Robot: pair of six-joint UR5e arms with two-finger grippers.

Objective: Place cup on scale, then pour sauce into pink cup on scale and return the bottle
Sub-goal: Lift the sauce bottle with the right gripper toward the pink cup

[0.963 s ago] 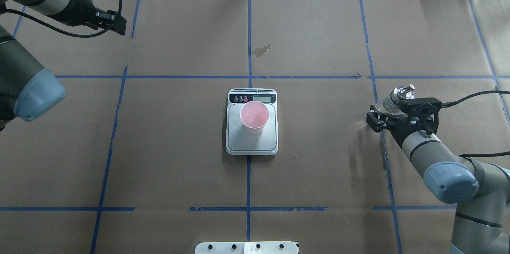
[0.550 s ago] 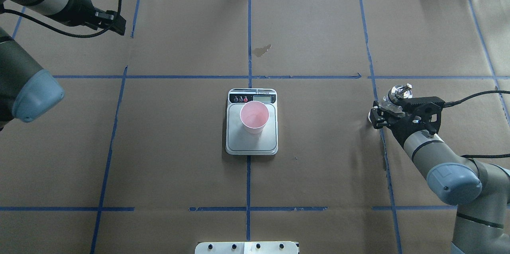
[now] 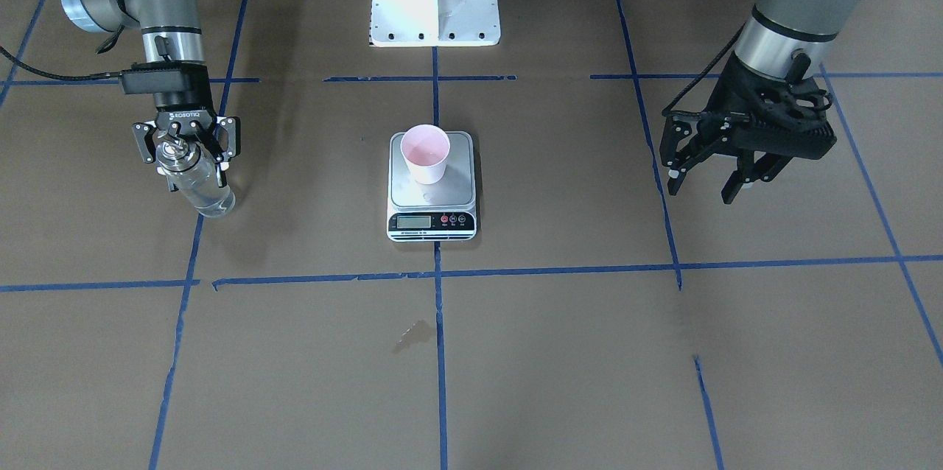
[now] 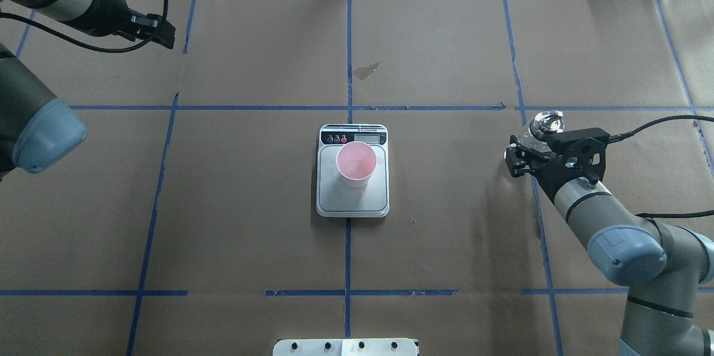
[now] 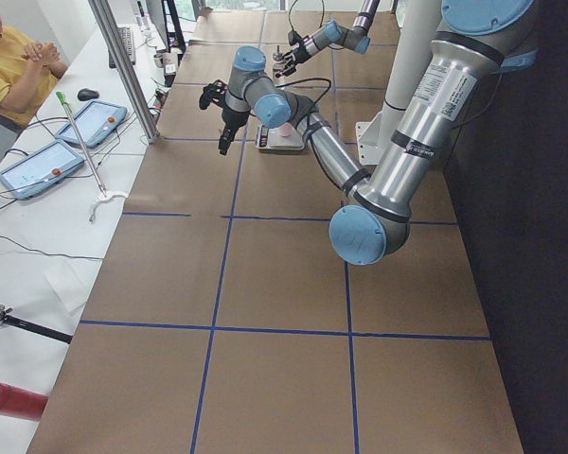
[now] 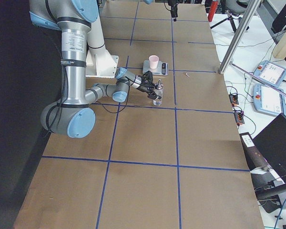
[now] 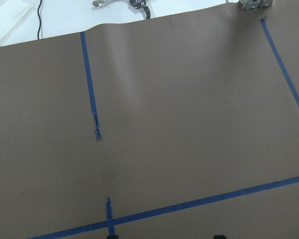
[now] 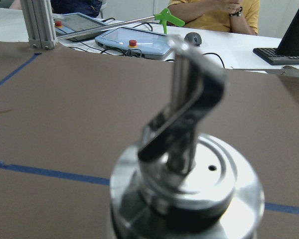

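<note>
**Q:** What are the fingers doing?

**A:** In the front-facing view, the fingers of the right gripper are pinching the bottle from both sides near its top. The bottle is being held beside a blue tape line, well apart from the scale. I cannot tell whether its base is touching the brown paper. Across the table, the left gripper is hanging in the air with its fingers spread wide.

**Q:** Where is the pink cup sitting?

**A:** It is standing upright on the scale's steel platform, roughly mid-platform, behind the display strip.

**Q:** What is the overhead view showing?

**A:** The scale is lying at the table's centre on the middle tape line, carrying the cup. Far to the right, the bottle's silver collar is peeking out just beyond the right gripper. The left gripper is reaching over the far left corner.

**Q:** And the side views?

**A:** From the right end, the bottle is being held at the right gripper's tip, near a tape crossing. From the left end, both grippers are looking too small to judge.

**Q:** The wrist cameras?

**A:** The right one is looking closely at the collar and its spout, partly blurred. The left one is showing mostly paper and tape.
</note>
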